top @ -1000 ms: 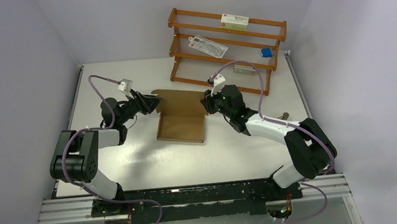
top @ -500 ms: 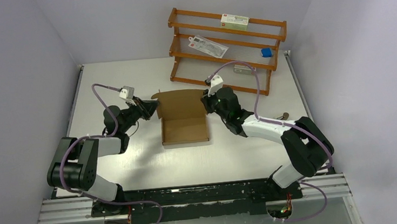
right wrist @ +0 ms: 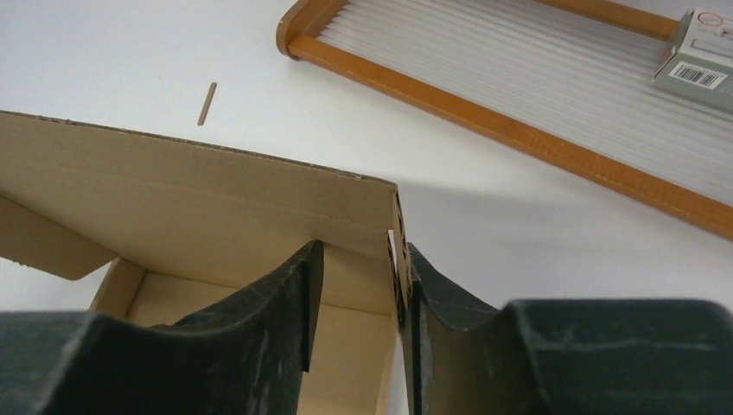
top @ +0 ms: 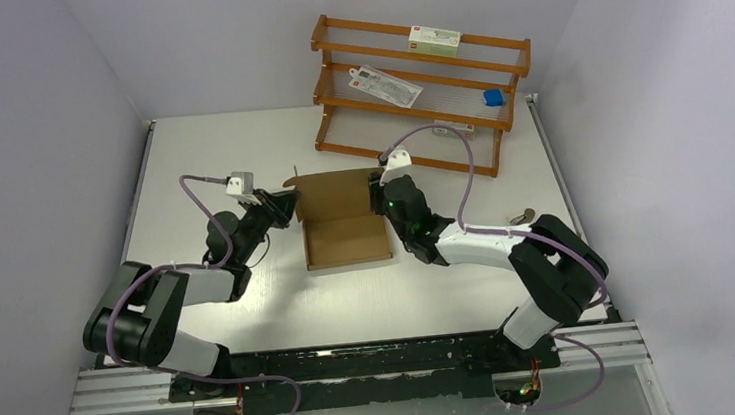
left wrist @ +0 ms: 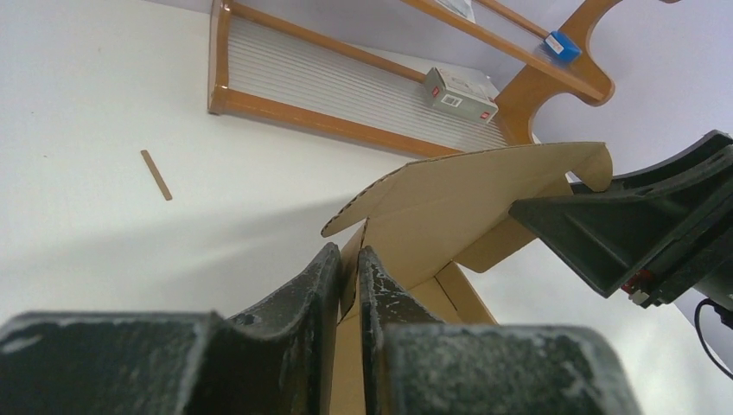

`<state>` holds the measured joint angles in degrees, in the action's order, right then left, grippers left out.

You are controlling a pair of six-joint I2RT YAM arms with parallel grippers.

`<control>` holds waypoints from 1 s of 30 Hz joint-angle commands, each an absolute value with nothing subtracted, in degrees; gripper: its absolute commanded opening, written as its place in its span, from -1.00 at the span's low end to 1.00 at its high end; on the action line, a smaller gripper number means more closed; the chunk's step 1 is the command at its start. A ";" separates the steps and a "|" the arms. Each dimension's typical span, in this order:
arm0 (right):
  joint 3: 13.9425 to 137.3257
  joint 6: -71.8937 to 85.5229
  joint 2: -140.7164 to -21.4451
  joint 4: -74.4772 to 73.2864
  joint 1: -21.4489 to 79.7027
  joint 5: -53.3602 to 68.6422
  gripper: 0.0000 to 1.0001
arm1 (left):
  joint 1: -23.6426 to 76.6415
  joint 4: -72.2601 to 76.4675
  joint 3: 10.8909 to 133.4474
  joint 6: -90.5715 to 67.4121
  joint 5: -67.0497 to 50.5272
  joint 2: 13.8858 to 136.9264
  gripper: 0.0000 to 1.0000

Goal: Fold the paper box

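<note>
wooden rack (right wrist: 519, 131) | carton (top: 434, 38): top shelf | blue block (top: 493, 98): middle shelf | stick (left wrist: 156, 174): flat

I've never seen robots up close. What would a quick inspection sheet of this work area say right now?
Surface: white table, no spills seen.
Job's things: brown cardboard paper box, partly folded, rear wall raised.
Clutter: orange wooden rack holding small packages; thin wooden stick on the table.
Grippers: left gripper shut on the box's left wall; right gripper open, straddling its right wall.
Cables: purple cables loop above both arms, off the box.
Surroundings: plain pale walls; nothing else seen.
</note>
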<state>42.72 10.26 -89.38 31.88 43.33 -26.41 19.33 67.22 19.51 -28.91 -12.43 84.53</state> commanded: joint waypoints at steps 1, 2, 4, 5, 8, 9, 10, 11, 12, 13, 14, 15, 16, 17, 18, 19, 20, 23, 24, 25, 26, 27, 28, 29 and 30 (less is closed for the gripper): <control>40.58 11.22 -88.02 32.61 44.27 -26.83 -0.16 | 21.01 65.97 18.94 -27.99 -12.83 82.90 -0.63; 40.07 10.59 -87.45 32.64 44.14 -26.36 -0.15 | 21.01 64.82 19.12 -27.23 -12.71 82.53 -0.61; 38.66 9.58 -86.50 33.30 43.31 -24.45 -0.14 | 21.01 62.41 19.47 -25.54 -12.96 81.82 -0.57; 38.26 9.28 -86.29 33.46 42.70 -23.08 -0.14 | 21.01 61.07 19.80 -24.63 -12.93 81.56 -0.55; 37.05 8.09 -85.84 33.86 41.64 -20.04 -0.13 | 21.01 57.57 20.96 -21.40 -13.94 80.92 -0.47; 36.79 7.82 -85.76 33.99 41.34 -19.47 -0.11 | 21.01 56.17 21.37 -20.51 -14.11 80.70 -0.43; 36.46 7.44 -85.57 34.09 40.93 -18.35 -0.10 | 21.01 55.02 21.56 -19.54 -14.19 80.42 -0.38; 36.13 7.13 -85.46 33.96 40.36 -17.46 -0.10 | 21.01 53.78 21.83 -18.46 -13.98 79.97 -0.32; 35.92 6.65 -85.32 33.77 39.82 -16.42 -0.08 | 21.01 52.47 22.04 -17.41 -13.62 79.59 -0.25; 35.79 6.16 -85.22 33.61 39.10 -15.14 -0.06 | 20.94 51.34 22.37 -16.21 -13.59 79.27 -0.18; 35.62 5.82 -85.13 33.35 38.47 -14.39 -0.03 | 20.92 49.90 22.88 -14.89 -13.73 79.13 -0.12; 35.49 5.20 -85.02 33.17 37.89 -13.25 -0.02 | 20.92 48.56 23.45 -13.87 -13.98 79.11 -0.08; 35.38 4.46 -84.92 33.14 37.35 -12.09 -0.01 | 20.92 47.40 23.94 -12.94 -14.24 79.17 -0.05; 35.27 3.94 -84.87 33.18 36.82 -10.97 -0.01 | 20.87 46.75 24.45 -12.26 -14.69 79.31 -0.05; 35.08 3.47 -85.03 33.38 36.58 -10.26 0.00 | 20.84 46.42 24.63 -11.88 -15.06 79.54 -0.06; 34.95 3.14 -85.18 33.66 36.14 -9.01 -0.01 | 20.79 46.25 24.80 -11.55 -15.44 79.85 -0.07; 34.95 2.94 -85.59 33.79 35.97 -8.53 -0.01 | 20.75 46.37 24.96 -11.21 -16.39 80.19 -0.08; 35.27 2.77 -86.41 33.51 35.78 -7.37 -0.09 | 20.65 45.37 25.47 -10.43 -17.52 80.84 -0.21; 35.26 2.84 -86.47 33.46 35.70 -7.16 -0.12 | 20.65 44.97 25.53 -10.01 -17.54 80.67 -0.26; 35.11 2.90 -86.42 33.61 35.74 -7.12 -0.20 | 20.65 44.72 25.42 -9.83 -17.27 80.42 -0.31; 34.93 3.04 -86.32 33.84 35.74 -7.20 -0.28 | 20.65 44.48 25.30 -9.58 -16.86 80.11 -0.36; 34.75 3.21 -86.24 34.04 35.72 -7.21 -0.35 | 20.65 44.07 25.23 -9.46 -16.46 79.83 -0.43; 34.72 3.43 -86.25 34.03 35.72 -7.25 -0.39 | 20.65 43.64 25.30 -9.37 -16.36 79.67 -0.50; 34.90 3.78 -86.37 33.83 35.72 -7.48 -0.43 | 20.65 43.33 25.39 -9.43 -16.22 79.49 -0.55; 34.99 4.16 -86.66 33.56 35.77 -7.69 -0.45 | 20.65 43.04 25.35 -9.70 -16.22 79.38 -0.59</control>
